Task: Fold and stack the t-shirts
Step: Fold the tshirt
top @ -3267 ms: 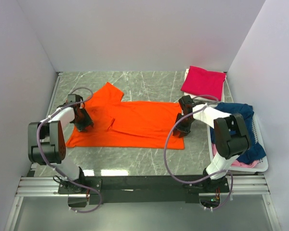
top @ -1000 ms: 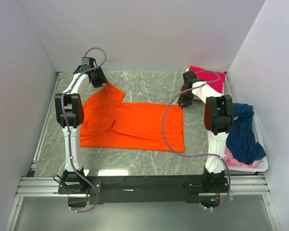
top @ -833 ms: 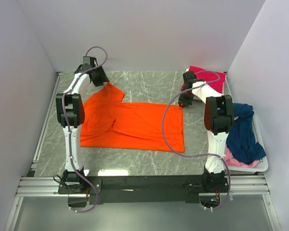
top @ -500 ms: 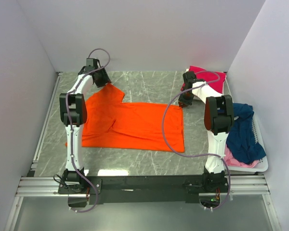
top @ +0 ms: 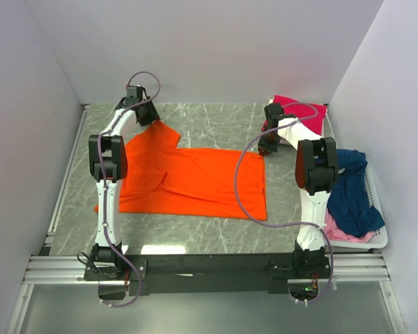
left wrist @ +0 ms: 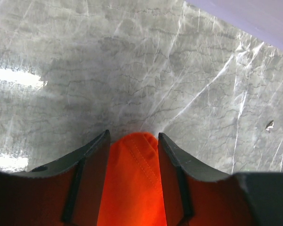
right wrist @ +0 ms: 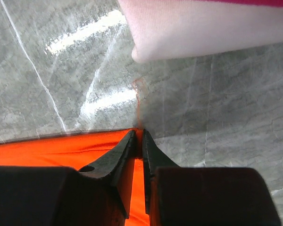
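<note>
The orange t-shirt (top: 195,181) lies spread flat on the marble table. My left gripper (top: 150,118) is at its far left sleeve tip. In the left wrist view this gripper (left wrist: 133,136) stands open, its jaws apart on either side of the hemmed sleeve tip (left wrist: 134,188). My right gripper (top: 265,148) is at the shirt's far right corner. There its jaws (right wrist: 138,133) are pinched together on the orange hem (right wrist: 140,188). A folded magenta t-shirt (top: 303,111) lies at the back right, on top of a pale folded cloth (right wrist: 203,28).
A white basket (top: 380,236) stands at the right edge, with a navy t-shirt (top: 348,188) heaped over a pale pink one (top: 338,233). White walls close the table at the back and on both sides. A loose orange thread (right wrist: 139,94) lies beyond the right fingertips.
My right gripper has closed onto the orange shirt's far right corner. My left gripper has moved far toward the back of the table, onto the sleeve tip, with its jaws unchanged.
</note>
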